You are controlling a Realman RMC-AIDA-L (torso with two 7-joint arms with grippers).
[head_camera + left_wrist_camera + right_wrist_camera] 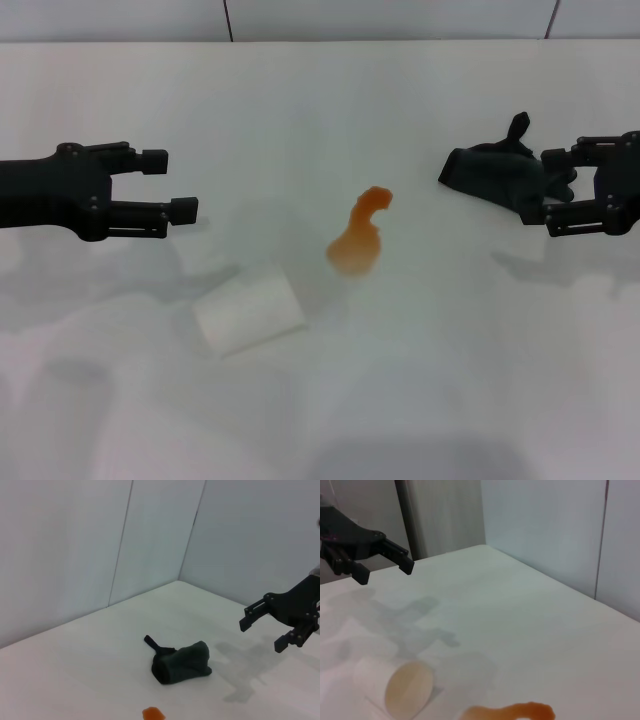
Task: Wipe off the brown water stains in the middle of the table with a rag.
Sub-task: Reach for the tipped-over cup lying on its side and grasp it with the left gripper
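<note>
The brown water stain (357,240) lies mid-table, a blob with a curved tail; it also shows in the right wrist view (515,712) and the left wrist view (153,713). The dark rag (495,175) lies crumpled on the white table (320,100) at the right, also in the left wrist view (182,664). My right gripper (550,190) is open and empty, raised just right of the rag and apart from it (261,636). My left gripper (170,185) is open and empty at the left, raised above the table (385,572).
A white cup (248,310) lies on its side in front of and left of the stain, its mouth showing in the right wrist view (395,685). A grey wall runs along the table's far edge.
</note>
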